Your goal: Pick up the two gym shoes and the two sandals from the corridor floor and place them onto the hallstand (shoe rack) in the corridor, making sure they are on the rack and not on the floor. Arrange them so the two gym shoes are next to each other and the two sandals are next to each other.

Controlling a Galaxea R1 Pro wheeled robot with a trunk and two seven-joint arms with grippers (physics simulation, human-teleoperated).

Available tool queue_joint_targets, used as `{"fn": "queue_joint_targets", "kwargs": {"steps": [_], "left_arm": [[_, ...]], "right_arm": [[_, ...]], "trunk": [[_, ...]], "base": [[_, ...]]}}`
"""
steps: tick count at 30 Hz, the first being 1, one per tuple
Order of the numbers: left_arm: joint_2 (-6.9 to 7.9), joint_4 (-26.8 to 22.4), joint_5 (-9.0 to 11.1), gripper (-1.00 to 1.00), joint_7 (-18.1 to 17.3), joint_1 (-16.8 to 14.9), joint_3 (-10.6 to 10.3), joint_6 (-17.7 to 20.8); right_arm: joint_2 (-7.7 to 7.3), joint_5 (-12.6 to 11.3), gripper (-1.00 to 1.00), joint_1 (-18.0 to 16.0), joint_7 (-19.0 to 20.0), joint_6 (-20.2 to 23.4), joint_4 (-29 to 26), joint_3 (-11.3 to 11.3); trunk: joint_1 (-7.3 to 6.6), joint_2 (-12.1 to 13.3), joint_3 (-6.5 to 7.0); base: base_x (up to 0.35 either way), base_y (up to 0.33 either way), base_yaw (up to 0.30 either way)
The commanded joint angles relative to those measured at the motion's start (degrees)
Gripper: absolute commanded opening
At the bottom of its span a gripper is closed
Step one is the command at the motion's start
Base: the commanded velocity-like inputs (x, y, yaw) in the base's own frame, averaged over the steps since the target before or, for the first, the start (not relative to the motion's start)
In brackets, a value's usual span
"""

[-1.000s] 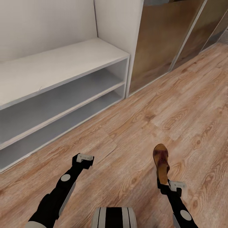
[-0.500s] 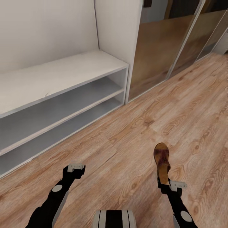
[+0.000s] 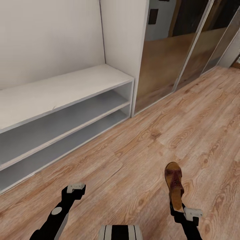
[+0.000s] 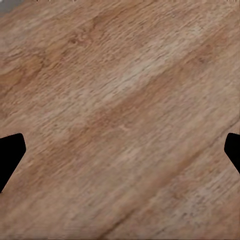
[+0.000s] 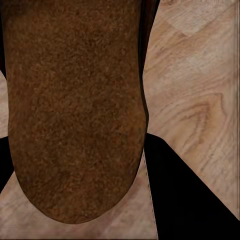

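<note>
One brown sandal [image 3: 174, 181] hangs over the wood-plank corridor floor [image 3: 150, 140], toe pointing away from me. My right gripper [image 3: 176, 208] is shut on its heel end. In the right wrist view the tan-brown footbed [image 5: 75, 110] is close up, with a black finger [image 5: 185, 200] beside it. My left gripper [image 3: 76, 188] is open over bare floor, and its two fingertips sit wide apart in the left wrist view [image 4: 120, 150]. The pale hallstand [image 3: 66, 83], with a bench top and two open tiers, stands ahead on the left. The gym shoes and the other sandal are out of view.
A tall white side panel [image 3: 123, 36] ends the hallstand on its right. Mirrored sliding doors [image 3: 163, 60] run along the wall beyond it. Open floor stretches to the right, and my base [image 3: 120, 232] shows at the lower edge.
The whole picture has shifted downward, so the camera has moved. The left arm has drawn back a little toward my body. The sandal stays in the right gripper.
</note>
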Motion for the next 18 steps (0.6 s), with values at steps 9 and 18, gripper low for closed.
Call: {"fn": "queue_joint_targets", "kwargs": {"steps": [9,18], "left_arm": [[-0.03,6.4,0.0,1.0,0.0,3.0,1.2,-9.4],[-0.12,6.8,0.0,1.0,0.0,4.9,1.3,-10.8]], "right_arm": [[0.06,0.2,-1.0,4.0,0.4,-6.4,2.1,-4.6],[0.38,0.4,-1.0,5.0,0.6,-9.7,5.3,-5.1]], "trunk": [[-0.24,0.1,2.77],[-0.47,0.2,5.57]], "base": [[0.0,0.0,0.0],[0.0,0.0,-0.038]]}}
